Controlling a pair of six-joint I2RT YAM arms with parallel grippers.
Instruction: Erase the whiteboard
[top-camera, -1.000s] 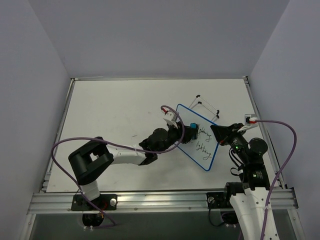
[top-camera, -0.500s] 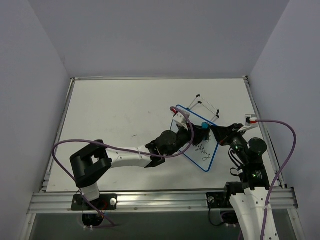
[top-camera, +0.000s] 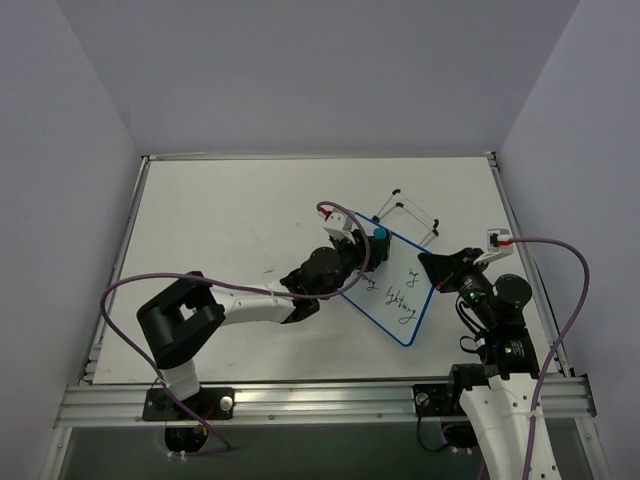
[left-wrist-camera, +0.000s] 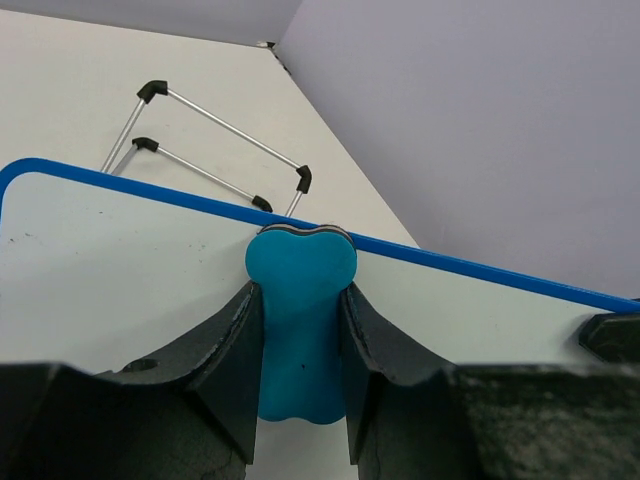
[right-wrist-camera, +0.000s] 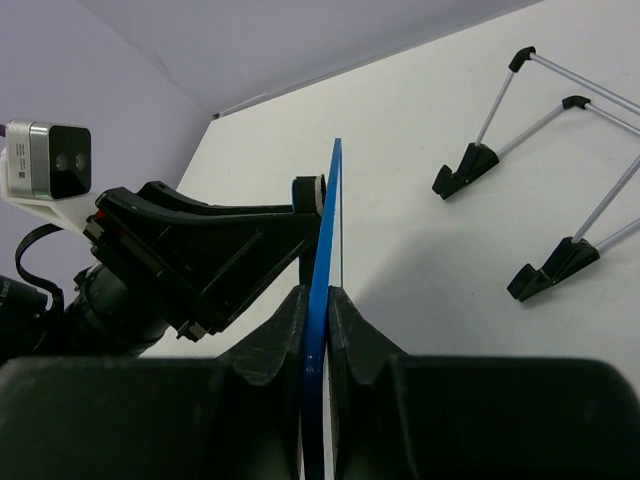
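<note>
Since a second ago the left gripper (left-wrist-camera: 300, 310) has swept the blue eraser (left-wrist-camera: 300, 262) out toward 3 o'clock and back up to the 11 o'clock corner of the whiteboard (top-camera: 400, 280). The upper line of writing is now mostly wiped, with one letter left at its 3 o'clock end, while the lower line stands whole. The left jaws sit partway apart, clamped on the eraser's narrow waist, its head against the board's blue rim. The right gripper (right-wrist-camera: 317, 305) is nearly closed, pinching the rim at the board's 3 o'clock edge. The board leans tilted at 3 o'clock from the centre of the table (top-camera: 230, 220). A wire stand (right-wrist-camera: 463, 172) lies apart at the board's 12 o'clock.
</note>
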